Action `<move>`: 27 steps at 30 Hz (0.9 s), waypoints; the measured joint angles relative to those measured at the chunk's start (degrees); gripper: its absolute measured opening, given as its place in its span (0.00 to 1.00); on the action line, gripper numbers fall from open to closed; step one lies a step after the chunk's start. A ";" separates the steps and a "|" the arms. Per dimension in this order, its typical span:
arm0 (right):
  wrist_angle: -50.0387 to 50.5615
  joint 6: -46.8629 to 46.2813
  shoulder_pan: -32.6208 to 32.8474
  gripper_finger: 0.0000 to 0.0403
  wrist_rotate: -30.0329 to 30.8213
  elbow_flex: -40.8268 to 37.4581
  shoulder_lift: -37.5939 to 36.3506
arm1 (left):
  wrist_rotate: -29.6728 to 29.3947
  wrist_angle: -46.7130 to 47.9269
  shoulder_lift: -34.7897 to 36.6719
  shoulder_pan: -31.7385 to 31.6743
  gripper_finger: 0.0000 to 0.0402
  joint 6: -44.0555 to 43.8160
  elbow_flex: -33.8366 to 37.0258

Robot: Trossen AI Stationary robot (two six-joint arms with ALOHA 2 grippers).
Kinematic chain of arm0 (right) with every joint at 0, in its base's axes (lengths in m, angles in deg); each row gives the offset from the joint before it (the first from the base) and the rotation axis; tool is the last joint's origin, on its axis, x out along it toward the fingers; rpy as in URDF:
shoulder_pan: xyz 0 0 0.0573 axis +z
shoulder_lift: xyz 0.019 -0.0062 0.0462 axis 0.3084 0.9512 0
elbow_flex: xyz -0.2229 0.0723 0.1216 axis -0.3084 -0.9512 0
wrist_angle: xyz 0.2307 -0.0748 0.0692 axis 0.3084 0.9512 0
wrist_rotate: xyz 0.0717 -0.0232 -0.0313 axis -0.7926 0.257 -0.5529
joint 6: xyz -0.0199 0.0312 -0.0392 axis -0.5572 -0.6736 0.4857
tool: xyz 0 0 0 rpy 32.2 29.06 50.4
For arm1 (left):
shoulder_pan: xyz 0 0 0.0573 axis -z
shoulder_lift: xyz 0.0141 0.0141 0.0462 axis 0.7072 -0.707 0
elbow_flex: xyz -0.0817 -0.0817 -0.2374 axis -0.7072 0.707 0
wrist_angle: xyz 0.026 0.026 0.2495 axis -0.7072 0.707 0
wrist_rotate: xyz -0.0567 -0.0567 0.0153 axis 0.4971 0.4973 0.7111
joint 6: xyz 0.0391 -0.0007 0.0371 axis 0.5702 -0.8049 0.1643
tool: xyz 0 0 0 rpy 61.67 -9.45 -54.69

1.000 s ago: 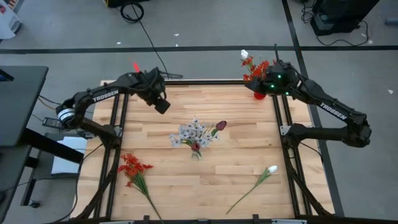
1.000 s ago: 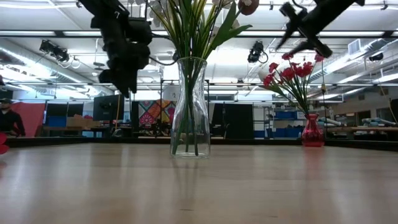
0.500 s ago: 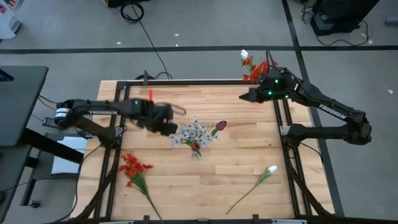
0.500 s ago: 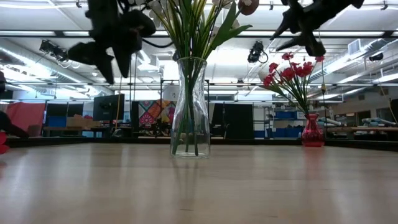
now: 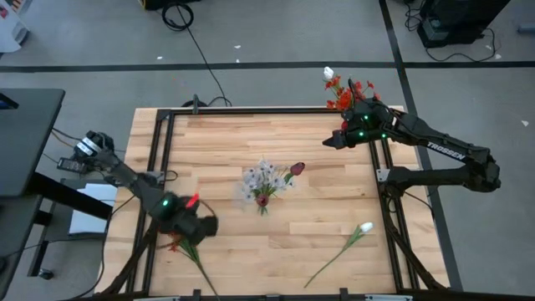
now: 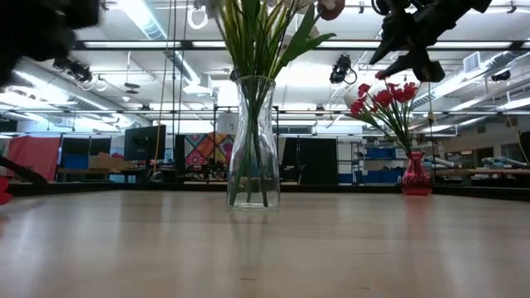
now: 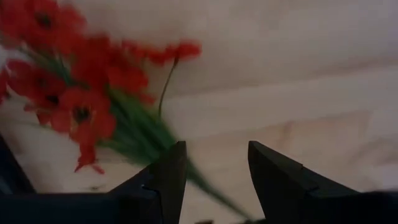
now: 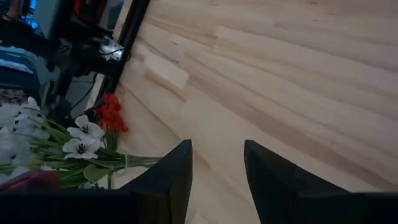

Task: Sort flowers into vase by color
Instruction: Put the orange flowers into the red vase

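A: See the clear glass vase (image 6: 253,141) mid-table? Take that as the marker. The left gripper (image 7: 211,180) hangs over the near-left corner from it, right above the red flower spray (image 7: 81,93) lying flat on the wooden table (image 5: 334,167).

B: Are its fingers closed on anything?

A: No, they're spread, with bare wood and a green stem between them, nothing pinched.

B: And the right gripper (image 5: 328,141)?

A: Up in the air to the vase's far right, beside the small red vase (image 6: 416,175) of red blooms. Fingers apart, empty too.

B: Other flowers?

A: A white bud (image 5: 365,227) lies near-right of the glass vase, well apart from it.
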 joint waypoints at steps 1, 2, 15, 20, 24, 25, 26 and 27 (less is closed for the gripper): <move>0.00 0.17 0.00 0.38 0.04 0.00 -0.02 | 0.48 -1.19 0.00 1.28 0.44 -0.47 0.69; 0.00 0.28 0.00 0.38 0.44 0.00 -0.02 | 0.72 -2.07 0.00 2.01 0.44 -0.60 1.39; 4.17 -0.19 1.75 0.38 1.70 0.00 -0.02 | 4.70 -7.75 -2.96 11.04 0.44 0.44 6.64; 4.17 -1.49 3.27 0.38 3.81 0.00 -0.02 | 4.83 -11.82 -7.19 11.42 0.44 0.44 6.60; 4.17 -2.31 4.37 0.38 5.01 0.00 -0.02 | 5.00 -15.71 -11.59 11.44 0.44 0.51 6.60; 4.17 -2.36 4.52 0.38 5.00 0.00 -0.02 | 5.08 -16.39 -12.58 11.44 0.44 0.58 6.60; 4.15 -2.36 4.59 0.38 4.98 0.00 -0.02 | 5.38 -16.68 -13.43 11.44 0.44 0.57 6.60; 4.15 -2.36 4.67 0.38 4.98 0.00 -0.02 | 6.21 -16.83 -14.26 11.40 0.44 0.49 6.58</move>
